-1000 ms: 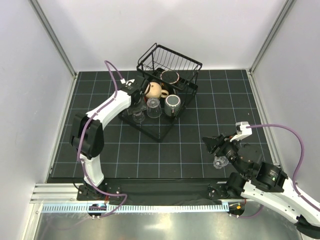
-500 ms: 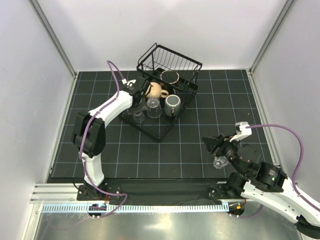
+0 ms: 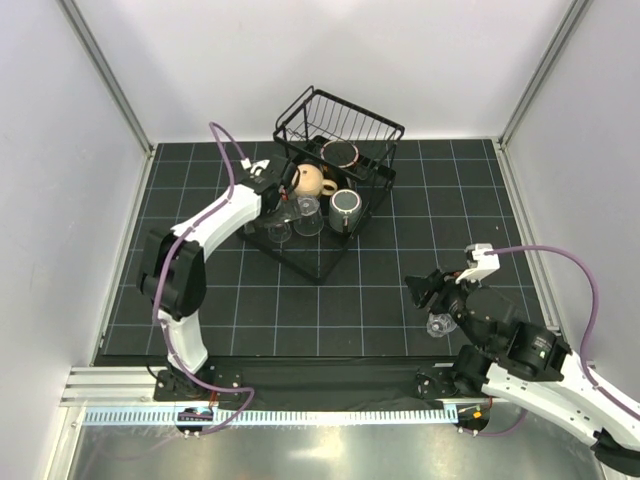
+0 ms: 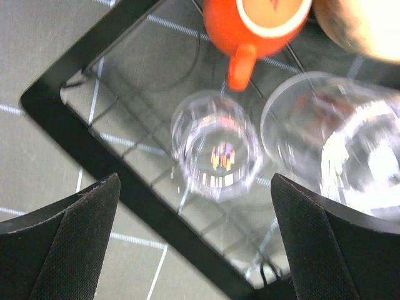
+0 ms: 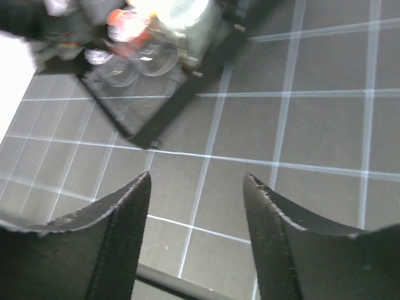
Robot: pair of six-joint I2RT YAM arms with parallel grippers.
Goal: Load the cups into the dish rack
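Observation:
The black wire dish rack [image 3: 372, 127] stands at the back centre. On its lower frame [image 4: 94, 162] stand a small clear glass [image 4: 215, 153] and a larger clear glass [image 4: 331, 156], with a red-orange cup [image 4: 256, 22] and a beige mug [image 3: 310, 180] behind them. A grey mug [image 3: 345, 208] and a brown-rimmed cup [image 3: 340, 152] also sit in the rack. My left gripper [image 4: 194, 181] hangs open above the small glass, apart from it. Another clear glass [image 3: 438, 325] stands on the mat by my right gripper [image 3: 418, 290], which is open and empty.
The black gridded mat [image 3: 240, 300] covers the table between grey walls. The rack's near corner [image 5: 153, 134] shows at the upper left of the right wrist view, some way from my right gripper [image 5: 197, 178]. A metal rail [image 3: 300, 412] runs along the near edge.
My left gripper has opened wide, let go of the small glass on the lower frame and drawn back a little. The right jaws have widened slightly.

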